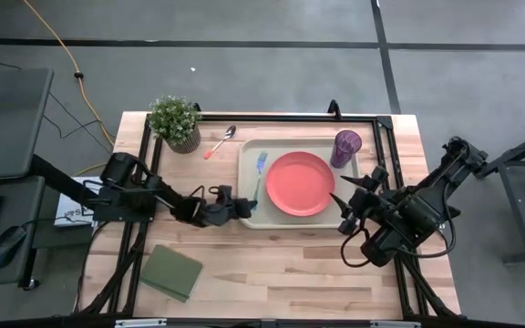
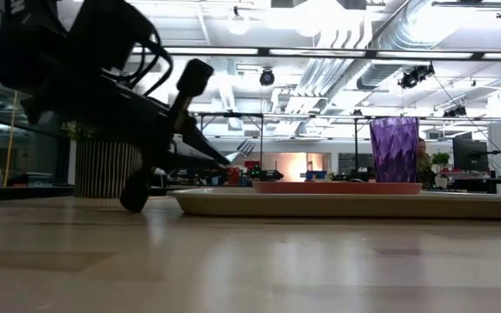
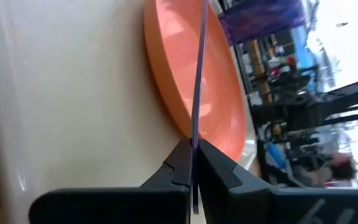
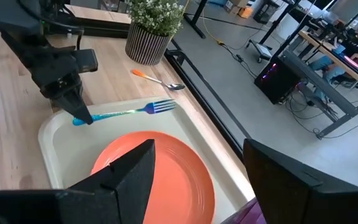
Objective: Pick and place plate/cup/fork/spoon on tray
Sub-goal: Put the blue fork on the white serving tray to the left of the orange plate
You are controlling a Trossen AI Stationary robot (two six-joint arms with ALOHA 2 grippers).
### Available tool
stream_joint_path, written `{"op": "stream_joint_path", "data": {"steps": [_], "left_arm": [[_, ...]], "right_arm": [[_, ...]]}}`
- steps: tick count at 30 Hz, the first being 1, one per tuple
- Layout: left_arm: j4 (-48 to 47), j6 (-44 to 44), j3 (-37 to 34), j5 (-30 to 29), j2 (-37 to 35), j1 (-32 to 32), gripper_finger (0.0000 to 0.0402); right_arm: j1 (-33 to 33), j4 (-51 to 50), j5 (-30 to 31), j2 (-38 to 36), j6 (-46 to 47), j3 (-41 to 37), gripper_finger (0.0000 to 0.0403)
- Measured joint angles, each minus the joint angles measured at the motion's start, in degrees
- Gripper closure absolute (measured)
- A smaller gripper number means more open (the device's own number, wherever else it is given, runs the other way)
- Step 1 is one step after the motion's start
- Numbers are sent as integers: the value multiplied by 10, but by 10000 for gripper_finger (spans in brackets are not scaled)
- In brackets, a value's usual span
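Note:
The cream tray [image 1: 252,217] lies mid-table with the orange-red plate [image 1: 300,183] flat on it. The purple cup [image 1: 345,146] stands upright at the tray's far right corner. My left gripper [image 1: 250,205] is at the tray's left rim, shut on the blue-teal fork [image 4: 129,112]. The fork reaches out over the tray's left strip beside the plate, tines toward the far rim. The orange-handled spoon [image 1: 220,142] lies on the table beyond the tray's far left corner. My right gripper [image 1: 344,211] hangs open above the tray's right end, holding nothing. My left gripper pinches the fork's handle at its free end [image 4: 79,120] between the two fingers [image 3: 219,171]. It comes from the table's left, slanting a little downward. The fork sticks out beyond the fingertips over the tray. Whether it touches the tray floor I cannot tell.
A potted plant [image 1: 175,121] stands at the table's far left corner, next to the spoon. A flat green pad [image 1: 172,271] lies near the front left edge. Bare wood lies along the front of the table.

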Motion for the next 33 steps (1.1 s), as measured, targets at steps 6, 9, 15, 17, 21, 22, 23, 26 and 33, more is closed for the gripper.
{"op": "stream_joint_path", "data": {"steps": [6,9,15,17,21,22,23,26,33], "left_arm": [[-49,-9,6,2,-5,0,402],[-68,-23,6,3,-5,3,402],[-88,-16,7,33,-7,21,402],[-93,-6,7,46,-7,24,402],[-100,-5,8,52,-8,27,402],[-100,-4,7,52,-8,27,402],[-100,-4,7,52,-8,27,402],[-99,1,7,60,-10,29,402],[-139,-13,2,206,-54,64,402]], "right_arm": [[0,5,-10,0,0,0,167],[0,9,-10,0,0,0,167],[0,16,-10,0,0,0,167],[0,19,-10,0,0,0,167],[0,23,-10,0,0,0,167],[0,23,-10,0,0,0,167],[0,23,-10,0,0,0,167],[0,27,-13,0,0,0,167],[0,39,-14,0,0,0,167]]}}
